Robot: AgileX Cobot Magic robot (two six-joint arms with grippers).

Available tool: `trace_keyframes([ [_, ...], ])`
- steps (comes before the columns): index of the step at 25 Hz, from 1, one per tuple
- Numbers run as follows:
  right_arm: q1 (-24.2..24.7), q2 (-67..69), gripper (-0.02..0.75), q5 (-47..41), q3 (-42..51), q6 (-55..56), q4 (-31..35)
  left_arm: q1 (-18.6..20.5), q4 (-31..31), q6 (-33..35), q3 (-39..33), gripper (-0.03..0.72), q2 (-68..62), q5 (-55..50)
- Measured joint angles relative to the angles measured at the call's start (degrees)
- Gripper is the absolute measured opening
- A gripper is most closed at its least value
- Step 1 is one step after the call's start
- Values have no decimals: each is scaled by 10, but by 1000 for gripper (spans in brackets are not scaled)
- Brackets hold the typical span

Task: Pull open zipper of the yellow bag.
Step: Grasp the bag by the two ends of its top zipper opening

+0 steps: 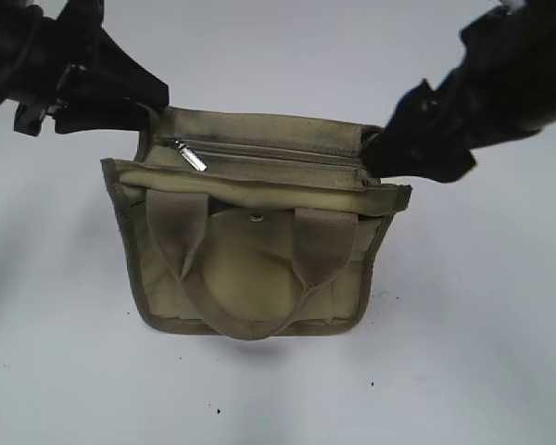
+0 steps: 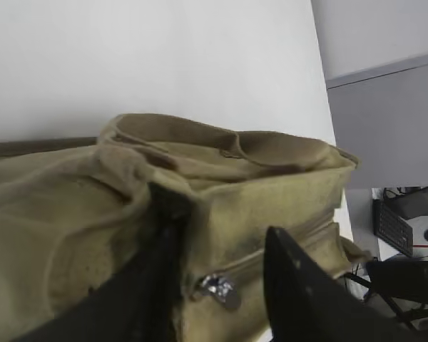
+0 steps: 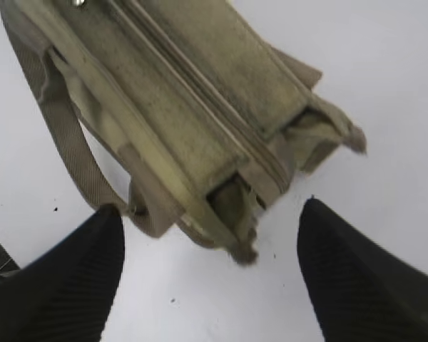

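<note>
Fingers first: left gripper (image 2: 221,285) has its two black fingers (image 2: 299,299) part-spread around the bag's left end; one finger is pressed into the canvas, the other stands clear beside the pull tab; looks like a hold on the bag's end fabric, but I can't tell for certain that it pinches; right gripper (image 3: 210,278) has wide black ribbed fingers (image 3: 357,285) spread well apart, straddling the bag's right end, nothing between them touching as far as the wrist view shows.

Small boxy khaki canvas bag (image 1: 250,269) sits on the plain white table (image 1: 278,399), front face toward the exterior camera; wide webbing loop handle (image 1: 241,315) hangs down the front, round metal snap (image 1: 257,218) just above it.

Behind that, on the top panel: long thin khaki zipper (image 1: 278,153) runs left to right; small shiny silver pull tab (image 1: 193,158) lies near the left end, close to the left gripper.

Progress, my read: zipper looks closed along nearly its whole length; tab not gripped by either arm; both arms only positioned at the bag's ends. Left to do: secure the bag, take the tab, run it rightward along the track; basically all of the pull remains.
</note>
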State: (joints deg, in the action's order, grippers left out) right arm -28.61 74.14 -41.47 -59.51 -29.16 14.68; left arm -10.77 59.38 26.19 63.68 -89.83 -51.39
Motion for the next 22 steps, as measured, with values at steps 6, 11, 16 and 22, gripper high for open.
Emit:
trace_keyframes([
  [6,-38,110,582,18,-93,-18,0,-2,-2,0,23,319,-49,4],
  [11,-74,189,582,33,-166,-54,0,-25,2,0,50,319,-72,9],
  [16,-98,251,550,36,-234,-65,0,-40,8,0,59,253,-74,27],
  [22,-104,299,408,37,-273,-69,-1,-40,9,0,59,32,-77,31],
])
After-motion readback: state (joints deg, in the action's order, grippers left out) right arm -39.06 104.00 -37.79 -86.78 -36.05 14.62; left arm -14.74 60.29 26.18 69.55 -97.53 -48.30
